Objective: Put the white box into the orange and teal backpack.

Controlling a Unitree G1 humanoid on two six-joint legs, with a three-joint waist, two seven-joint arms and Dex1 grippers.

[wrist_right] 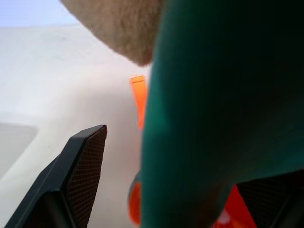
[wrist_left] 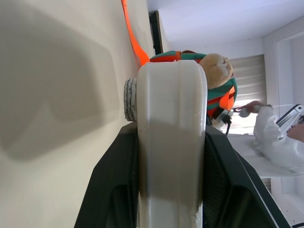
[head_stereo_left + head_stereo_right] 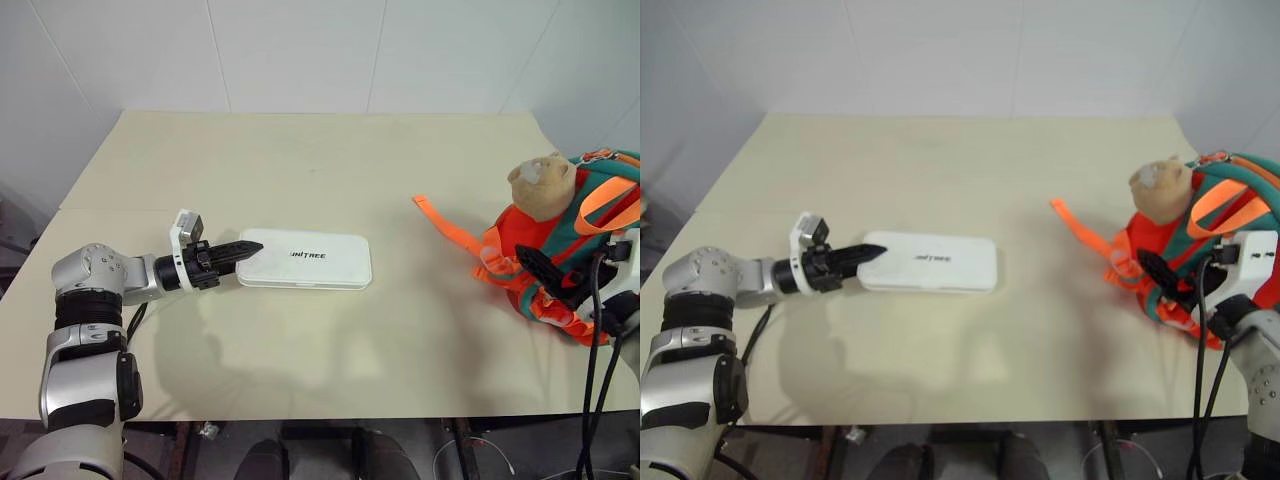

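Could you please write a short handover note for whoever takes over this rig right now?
Left gripper: shut on the near-left end of the white box, which is held level just above the table.
Right gripper: open, its fingers either side of a teal part of the orange and teal backpack at the table's right edge.
Done: box gripped.
Left: open the backpack, carry the box over, put it in.

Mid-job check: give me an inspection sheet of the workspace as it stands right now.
Surface: beige table, bare apart from the job's things.
Job's things: white box held level just above the table near the middle; orange and teal backpack at the right edge, one orange strap trailing towards the box.
Clutter: nothing seen.
Grippers: left gripper clamped on the box's end; right gripper open, its fingers either side of a teal part of the backpack.
Cables: black cables along the right arm.
Surroundings: white wall panels.
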